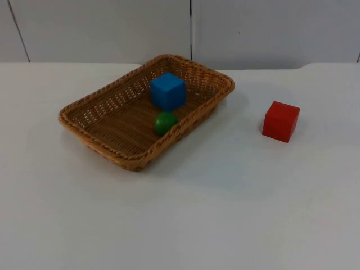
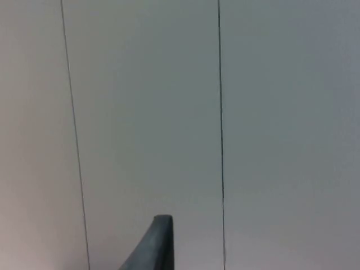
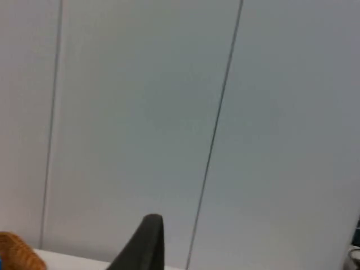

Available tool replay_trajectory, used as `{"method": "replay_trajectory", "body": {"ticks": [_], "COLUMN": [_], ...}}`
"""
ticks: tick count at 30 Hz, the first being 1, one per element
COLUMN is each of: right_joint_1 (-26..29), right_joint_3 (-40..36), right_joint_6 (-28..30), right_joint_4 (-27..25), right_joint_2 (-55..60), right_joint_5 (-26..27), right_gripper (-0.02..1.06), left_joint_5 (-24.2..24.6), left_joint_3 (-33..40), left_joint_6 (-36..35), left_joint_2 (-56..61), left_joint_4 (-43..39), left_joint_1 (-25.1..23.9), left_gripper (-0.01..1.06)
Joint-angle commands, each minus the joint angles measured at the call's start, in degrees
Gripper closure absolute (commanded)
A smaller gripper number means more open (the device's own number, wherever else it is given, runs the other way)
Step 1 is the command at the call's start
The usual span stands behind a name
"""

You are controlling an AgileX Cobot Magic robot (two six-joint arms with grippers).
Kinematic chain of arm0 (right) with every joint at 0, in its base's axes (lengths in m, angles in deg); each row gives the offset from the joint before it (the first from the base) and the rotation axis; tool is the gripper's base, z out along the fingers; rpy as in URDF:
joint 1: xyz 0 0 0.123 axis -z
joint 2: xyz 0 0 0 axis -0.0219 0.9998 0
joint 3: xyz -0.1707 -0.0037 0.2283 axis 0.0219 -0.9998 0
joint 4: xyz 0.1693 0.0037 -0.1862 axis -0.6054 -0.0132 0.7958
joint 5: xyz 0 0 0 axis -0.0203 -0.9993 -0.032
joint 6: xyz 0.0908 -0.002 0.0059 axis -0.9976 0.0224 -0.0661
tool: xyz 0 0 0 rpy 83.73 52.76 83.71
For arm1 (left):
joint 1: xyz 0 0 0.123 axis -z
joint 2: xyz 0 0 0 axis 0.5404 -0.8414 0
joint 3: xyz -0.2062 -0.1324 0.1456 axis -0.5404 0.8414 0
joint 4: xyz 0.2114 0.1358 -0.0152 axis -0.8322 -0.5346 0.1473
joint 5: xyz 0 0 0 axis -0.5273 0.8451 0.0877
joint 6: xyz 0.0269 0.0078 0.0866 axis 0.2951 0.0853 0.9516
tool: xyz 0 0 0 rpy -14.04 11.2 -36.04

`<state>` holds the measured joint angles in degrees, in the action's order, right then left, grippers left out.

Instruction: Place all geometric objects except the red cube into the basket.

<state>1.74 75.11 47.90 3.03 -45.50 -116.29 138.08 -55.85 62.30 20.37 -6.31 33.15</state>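
Note:
A woven wicker basket [image 1: 79,112] stands on the white table, left of centre. Inside it a blue cube [image 1: 167,90] rests near the far wall, and a green ball [image 1: 165,122] lies just in front of it against the near rim. The red cube [image 1: 280,121] sits on the table to the basket's right, well apart from it. My left gripper [image 2: 158,245] is raised and points at the grey partition wall. My right gripper [image 3: 147,242] also faces the wall, with a bit of the basket's rim [image 3: 13,251] beside it. Both arms wait, away from the objects.
The grey partition wall [image 1: 112,28], with vertical seams, closes off the table at the back. Bare white table top [image 1: 225,214] spreads in front of the basket and the red cube.

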Motion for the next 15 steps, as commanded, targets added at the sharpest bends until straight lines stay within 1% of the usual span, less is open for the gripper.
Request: {"method": "replay_trajectory", "body": {"ticks": [1, 3, 5, 8, 9, 10, 11, 12, 15], "right_joint_1": [-0.32, -0.32, -0.42, -1.41, -1.70, -1.70, -1.86, -1.86, -1.86], "right_joint_3": [-0.58, -1.11, -1.25, -1.25, -1.25, -1.25, -1.25, -1.25, -1.25], "right_joint_6": [0.26, 0.26, 0.16, -1.86, -1.99, -1.99, -2.62, -2.79, -2.79], "right_joint_4": [-1.75, -1.75, -1.75, -1.77, -1.67, -1.67, -1.66, -1.66, -1.81], "right_joint_2": [0.08, 0.08, 0.08, 0.08, 0.08, 0.08, 0.08, 0.08, 0.08], "right_joint_5": [-0.06, -0.43, -0.90, -4.50, -6.66, -6.66, -9.79, -10.25, -10.25], "right_gripper": [-0.01, -0.01, -0.01, -0.01, -0.01, -0.01, -0.01, -0.01, -0.01], "left_joint_5": [0.94, 1.02, 1.60, 5.85, 9.16, 9.16, 12.32, 13.19, 13.19], "left_joint_3": [0.09, 0.85, 1.08, 1.08, 1.08, 1.08, 0.80, 0.43, 0.65], "left_joint_6": [0.38, 1.87, 1.87, 2.72, 5.07, 5.07, 6.51, 6.51, 6.46], "left_joint_2": [1.47, 1.98, 1.98, 2.55, 2.55, 2.55, 2.55, 2.55, 2.55], "left_joint_4": [0.99, -0.31, -0.95, 0.41, 1.53, 1.53, 1.97, 2.40, 4.87], "left_joint_1": [-0.54, -0.29, 0.31, 0.81, 0.81, 0.81, 0.81, 0.81, 0.90], "left_gripper": [0.00, 0.00, 0.00, 0.00, 0.00, 0.00, 0.00, 0.00, 0.00]}}
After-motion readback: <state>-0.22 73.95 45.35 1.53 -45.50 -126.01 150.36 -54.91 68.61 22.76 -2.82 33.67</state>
